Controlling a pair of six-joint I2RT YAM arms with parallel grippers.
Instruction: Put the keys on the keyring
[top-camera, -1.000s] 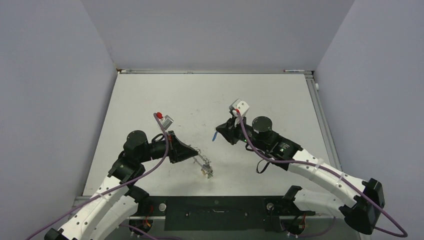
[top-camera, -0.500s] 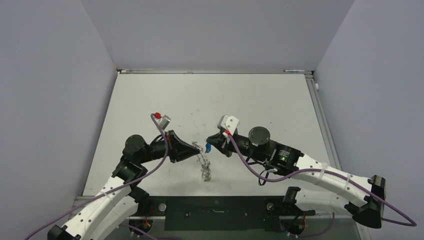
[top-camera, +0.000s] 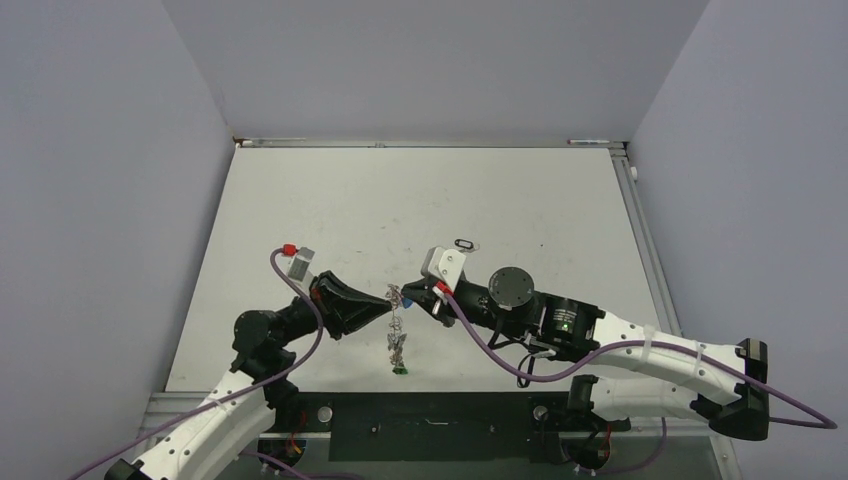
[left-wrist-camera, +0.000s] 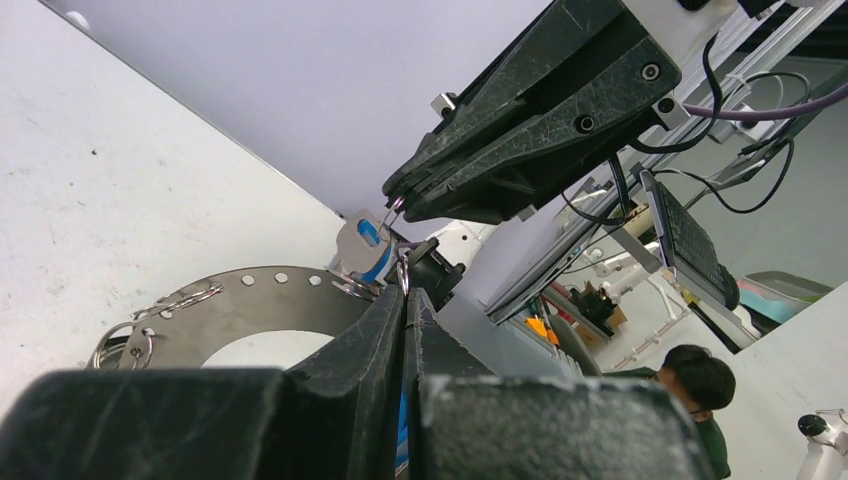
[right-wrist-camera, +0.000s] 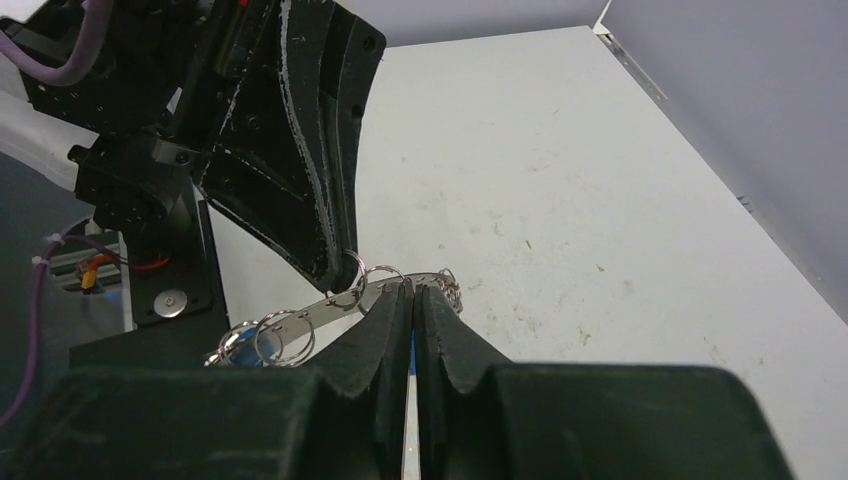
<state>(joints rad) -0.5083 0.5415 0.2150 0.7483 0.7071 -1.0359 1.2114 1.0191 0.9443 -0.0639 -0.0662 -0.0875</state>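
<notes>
Clamping flat grey perforated metal keyring (left-wrist-camera: 250, 305): left gripper (right-wrist-camera: 343, 268); right gripper (left-wrist-camera: 392, 203) pinching blue-headed key (left-wrist-camera: 368, 243); broad white table (top-camera: 450, 190) beyond keyring.

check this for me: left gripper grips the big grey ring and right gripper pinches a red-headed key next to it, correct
Not quite: the key pinched by the right gripper has a blue head, not red; the left wrist view shows it. The left gripper does grip the big grey ring beside it.
</notes>
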